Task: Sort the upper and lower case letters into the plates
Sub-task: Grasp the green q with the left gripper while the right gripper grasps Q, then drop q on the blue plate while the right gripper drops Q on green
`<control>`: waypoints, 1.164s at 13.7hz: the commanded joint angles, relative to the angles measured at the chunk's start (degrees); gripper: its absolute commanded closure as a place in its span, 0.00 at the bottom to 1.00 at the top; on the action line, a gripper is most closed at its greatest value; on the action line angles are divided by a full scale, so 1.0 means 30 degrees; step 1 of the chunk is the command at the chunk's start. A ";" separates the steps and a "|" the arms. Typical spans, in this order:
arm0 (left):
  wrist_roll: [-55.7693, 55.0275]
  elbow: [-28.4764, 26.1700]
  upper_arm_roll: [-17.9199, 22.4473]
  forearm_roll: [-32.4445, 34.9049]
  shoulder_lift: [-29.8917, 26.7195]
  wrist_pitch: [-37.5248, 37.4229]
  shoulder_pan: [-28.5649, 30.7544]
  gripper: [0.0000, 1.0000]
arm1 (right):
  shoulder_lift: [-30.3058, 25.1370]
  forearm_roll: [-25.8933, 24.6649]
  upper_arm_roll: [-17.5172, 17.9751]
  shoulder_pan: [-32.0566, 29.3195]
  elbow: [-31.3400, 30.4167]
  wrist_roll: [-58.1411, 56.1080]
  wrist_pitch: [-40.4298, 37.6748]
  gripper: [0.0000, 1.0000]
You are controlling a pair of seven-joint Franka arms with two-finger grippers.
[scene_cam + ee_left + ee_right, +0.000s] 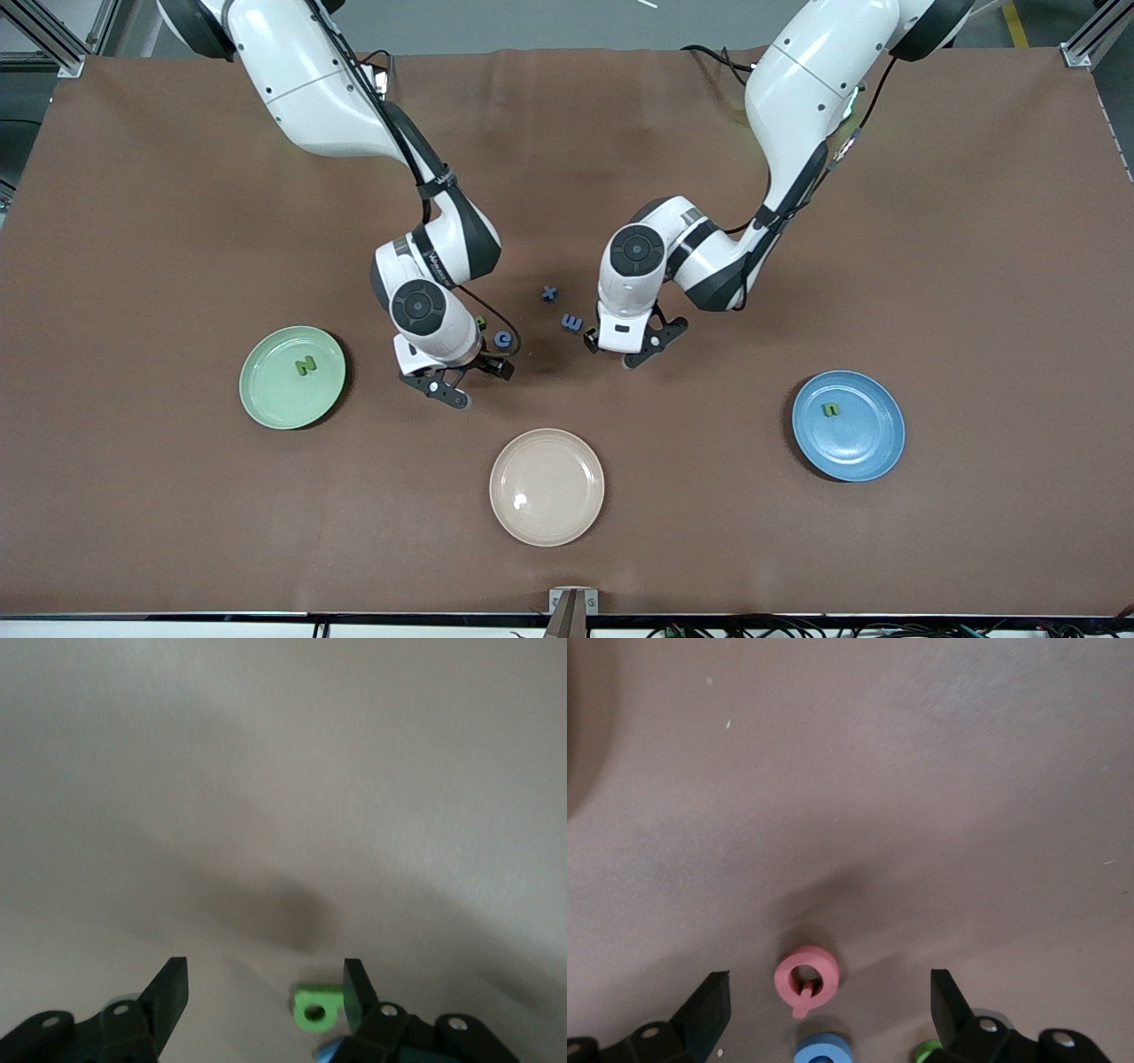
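The desk (974,221) is covered in brown cloth. Toward the right arm's end sits the mint green plate (266,399) with a green capital N (306,364) lying in it. Toward the left arm's end sits the blue plate (873,443), which holds a small green n (831,409). A cream plate (547,505) lies between the two, nearer to the front camera.

The right tool (465,379) hangs low over the desk near the middle, its fingers (709,1010) spread wide and holding nothing. In the right wrist view a red Q (805,977) lies flat on the cloth between the fingers, touching neither, with a blue G (823,1051) just beside it. In the front view the G (503,338) lies beside the right arm's wrist.

The left tool (631,348) is also low over the middle of the desk, with its fingers (354,992) apart. A green p-shaped letter (315,1005) lies just beside one finger; I cannot tell whether they touch. A blue m (572,322) lies next to this tool, and a blue x (549,293) lies a little farther from the front camera.
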 commanded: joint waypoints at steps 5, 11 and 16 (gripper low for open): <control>-0.0931 0.1806 0.0121 0.0190 0.1420 0.0008 -0.0819 0.22 | 0.0700 -0.0315 -0.0174 0.0900 0.0552 0.0943 0.0398 0.22; -0.0931 0.2394 0.0151 0.0219 0.2154 0.0448 -0.0936 0.24 | 0.0817 -0.0315 -0.0233 0.0607 0.0492 0.0915 0.0838 0.36; -0.0902 0.2395 0.0151 0.0307 0.2389 0.0448 -0.0965 0.36 | 0.0817 -0.0315 -0.0233 0.0812 0.0112 0.0973 0.1103 0.57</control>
